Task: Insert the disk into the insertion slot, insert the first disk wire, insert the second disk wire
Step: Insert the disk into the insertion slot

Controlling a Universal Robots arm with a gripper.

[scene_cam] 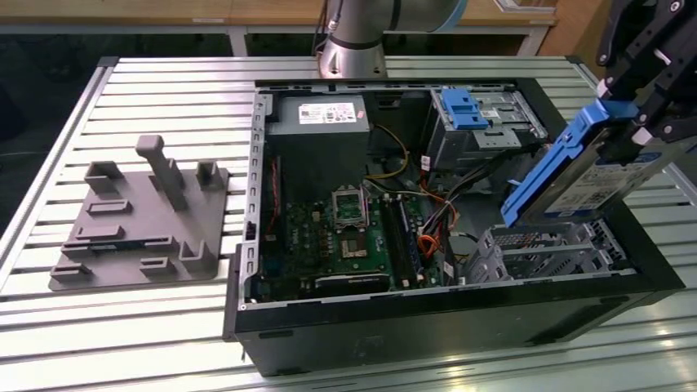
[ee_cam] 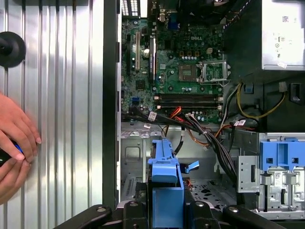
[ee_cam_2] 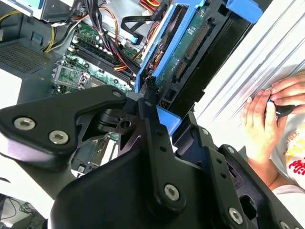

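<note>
Slot (scene_cam: 544, 249), lower right of the exterior view, looks empty. Disk (scene_cam: 577, 175) hangs tilted just above it, not in. Gripper (scene_cam: 642, 126), upper right, is clamped on the disk's top end. Likely stiff, hefty and shock-sensitive; blue carrier (scene_cam: 550, 163) rails look the safest hold.

Grey fixture (scene_cam: 142, 224) on slatted table (scene_cam: 163, 90), beside open computer case (scene_cam: 436, 322); green motherboard (scene_cam: 338, 237) inside.
</note>
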